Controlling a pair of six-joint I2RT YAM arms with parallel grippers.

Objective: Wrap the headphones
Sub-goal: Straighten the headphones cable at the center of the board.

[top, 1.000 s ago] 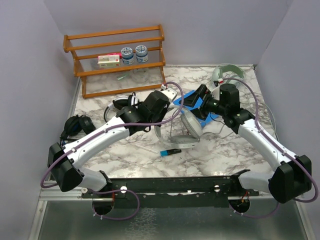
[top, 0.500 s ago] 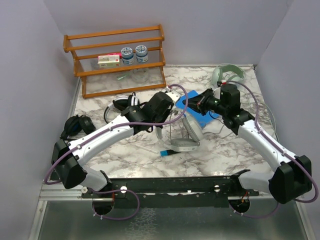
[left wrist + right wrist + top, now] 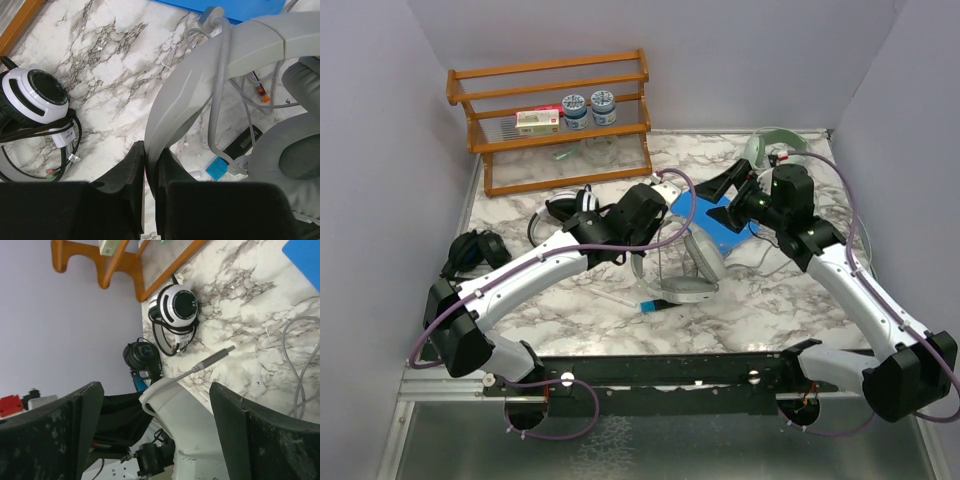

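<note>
Left gripper (image 3: 151, 152) clamped on headband of pale grey headphones (image 3: 703, 255), mid-table, beside blue mat (image 3: 720, 235). Right gripper (image 3: 155, 390) jaws wide apart, empty. Step: winding cable (image 3: 216, 95) round band. Next: right takes loose plug end (image 3: 216, 356), loops it over.

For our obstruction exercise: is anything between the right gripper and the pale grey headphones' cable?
Nothing visible. The right gripper is open, the cable plug bare beyond its jaws; the left gripper clamps only the headband of the pale grey headphones.
</note>
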